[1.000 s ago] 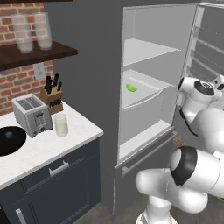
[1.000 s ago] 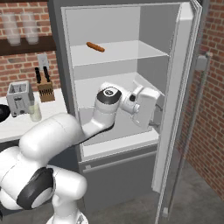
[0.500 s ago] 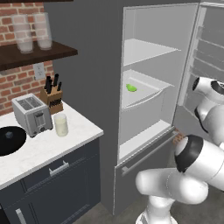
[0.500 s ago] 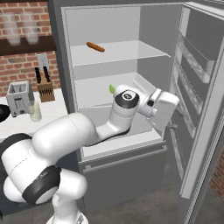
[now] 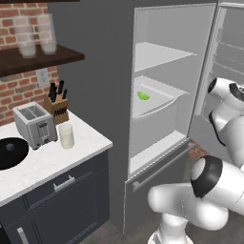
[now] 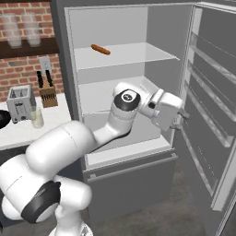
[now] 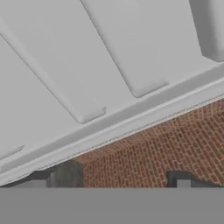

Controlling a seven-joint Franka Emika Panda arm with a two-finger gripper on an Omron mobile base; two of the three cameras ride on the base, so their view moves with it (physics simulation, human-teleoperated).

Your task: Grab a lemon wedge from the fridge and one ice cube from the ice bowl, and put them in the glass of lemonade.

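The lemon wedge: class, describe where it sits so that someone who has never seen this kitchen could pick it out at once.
Start at the tall dark grey fridge with its door swung open, and look at the white shelves inside. On the middle shelf lies the lemon wedge, a tiny bright yellow-green piece. The only other food in the fridge is a long orange-brown sausage one shelf higher, so colour and size set the wedge apart.

Matt grey fridge (image 5: pixel 109 71), rough red brick wall (image 7: pixel 166 148), glossy toaster (image 5: pixel 34 125)
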